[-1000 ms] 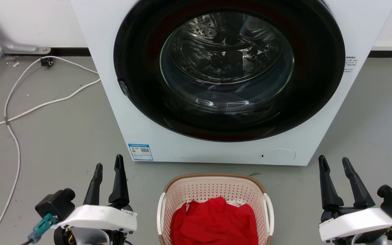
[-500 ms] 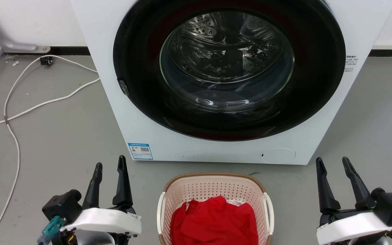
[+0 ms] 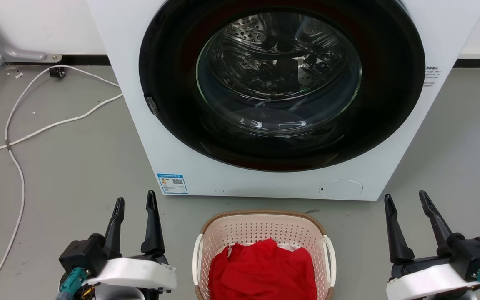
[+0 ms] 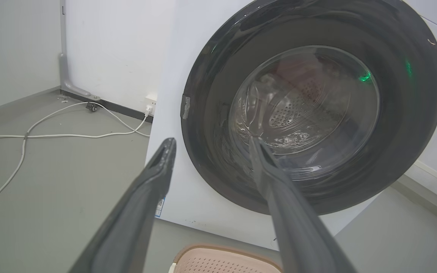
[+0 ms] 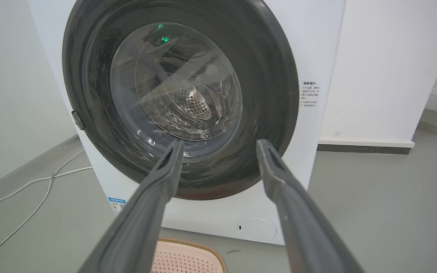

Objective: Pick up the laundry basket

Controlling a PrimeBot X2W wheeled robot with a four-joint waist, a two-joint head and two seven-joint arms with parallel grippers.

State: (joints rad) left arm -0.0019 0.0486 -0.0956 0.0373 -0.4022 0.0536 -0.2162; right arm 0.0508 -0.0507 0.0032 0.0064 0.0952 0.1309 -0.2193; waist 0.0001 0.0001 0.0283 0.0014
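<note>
The laundry basket [image 3: 256, 227] is pale pink-beige with perforated walls, a brown woven-look rim and white side handles. It stands on the floor at the bottom centre of the head view, with red cloth [image 3: 263, 271] inside. My left gripper [image 3: 136, 202] is open to the basket's left, apart from it. My right gripper [image 3: 406, 196] is open to its right, also apart. The basket's far rim [image 4: 218, 254] peeks in at the bottom of the left wrist view between the fingers [image 4: 154, 178]. The basket edge [image 5: 188, 254] also shows low in the right wrist view.
A white front-loading washer [image 3: 265, 183] with a closed dark round door [image 3: 279, 79] stands just behind the basket. White cables [image 3: 36, 133] trail over the grey floor at the left. A white wall runs behind.
Both grippers have shifted slightly inward and lower in the head view, staying open. The picture has also shifted a little. The basket has not moved.
</note>
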